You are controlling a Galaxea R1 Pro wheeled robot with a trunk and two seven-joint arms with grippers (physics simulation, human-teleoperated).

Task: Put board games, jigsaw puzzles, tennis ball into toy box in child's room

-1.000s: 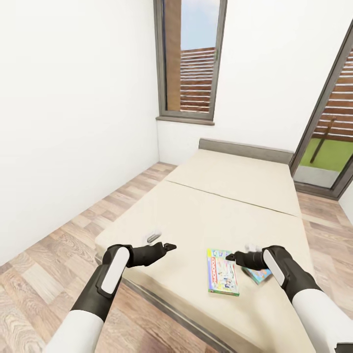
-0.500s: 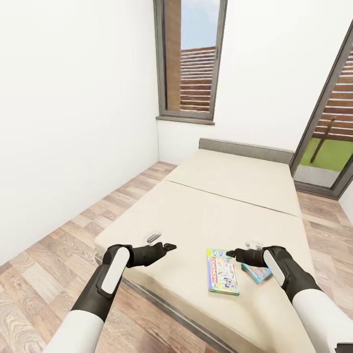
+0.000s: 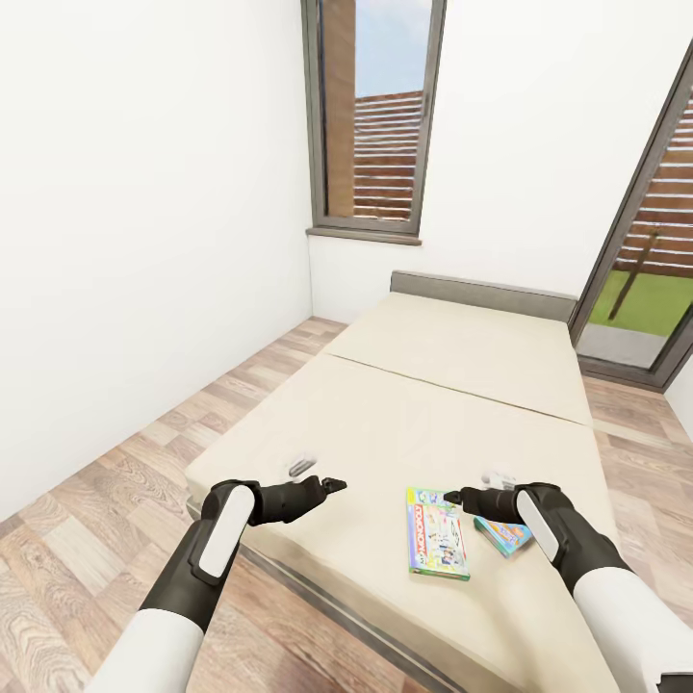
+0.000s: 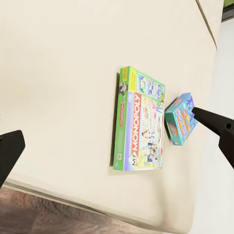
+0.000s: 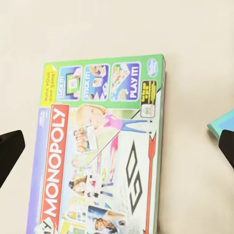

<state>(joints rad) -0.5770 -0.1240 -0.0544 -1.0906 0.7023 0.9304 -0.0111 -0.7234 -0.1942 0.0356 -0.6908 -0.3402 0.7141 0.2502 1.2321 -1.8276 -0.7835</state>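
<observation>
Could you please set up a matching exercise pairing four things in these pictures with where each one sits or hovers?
Things:
1. Monopoly box
2. small blue box
3. left hand
4. right hand

Places:
A. over bare mattress near the bed's foot edge
B. partly behind the right forearm in the head view
C. above the Monopoly box's far end
D. flat on the bed, between the two arms

Pairs: 1-D, 2-B, 3-A, 4-C
</observation>
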